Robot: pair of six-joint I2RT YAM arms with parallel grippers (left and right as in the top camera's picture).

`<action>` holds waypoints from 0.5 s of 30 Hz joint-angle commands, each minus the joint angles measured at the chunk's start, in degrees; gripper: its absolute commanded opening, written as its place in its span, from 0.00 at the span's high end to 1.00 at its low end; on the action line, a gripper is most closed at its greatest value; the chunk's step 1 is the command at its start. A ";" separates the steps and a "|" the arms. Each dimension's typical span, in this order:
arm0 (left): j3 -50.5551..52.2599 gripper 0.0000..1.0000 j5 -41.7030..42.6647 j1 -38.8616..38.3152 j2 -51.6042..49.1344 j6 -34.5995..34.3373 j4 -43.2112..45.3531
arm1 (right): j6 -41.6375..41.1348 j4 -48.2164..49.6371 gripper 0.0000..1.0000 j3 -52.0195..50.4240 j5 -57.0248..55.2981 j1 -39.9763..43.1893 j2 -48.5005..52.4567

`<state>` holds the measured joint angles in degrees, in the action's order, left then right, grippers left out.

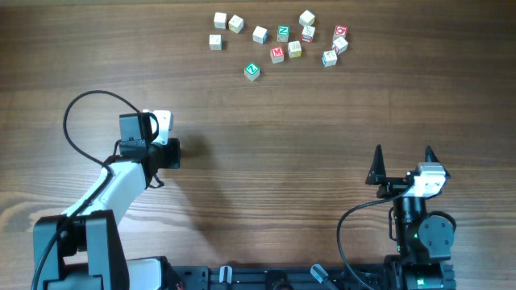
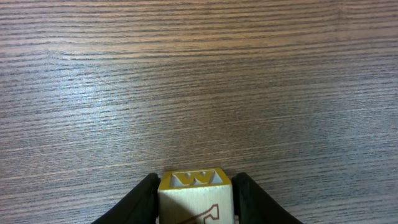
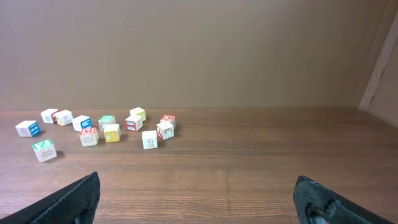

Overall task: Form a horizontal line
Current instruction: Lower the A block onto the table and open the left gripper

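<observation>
The left tool (image 2: 196,194) was clamped narrowly on a yellow-faced W cube (image 2: 194,179), its fingers (image 2: 143,199) pressed against both pale sides. In the overhead view it sat toward 9 o'clock on the worktop (image 1: 266,161), well apart from everything else. The right tool (image 1: 403,161) stood at about 4 o'clock, jaws spread wide and holding nothing.

The red M cube (image 1: 277,54) lay at 12 o'clock, on the near edge of a loose cluster of other cubes (image 1: 308,33). The pale cube with a green mark (image 1: 252,71) rested alone at 7 o'clock from the M cube, near it but not touching.
</observation>
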<state>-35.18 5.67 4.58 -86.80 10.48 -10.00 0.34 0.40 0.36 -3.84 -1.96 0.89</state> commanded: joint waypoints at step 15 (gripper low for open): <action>0.24 0.27 -0.28 0.20 4.79 2.56 0.13 | 0.76 0.28 0.00 -0.07 0.92 -0.35 -0.31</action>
<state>-35.18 4.40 4.58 -86.06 12.40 -10.02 0.34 0.43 0.36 -3.84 -1.96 0.89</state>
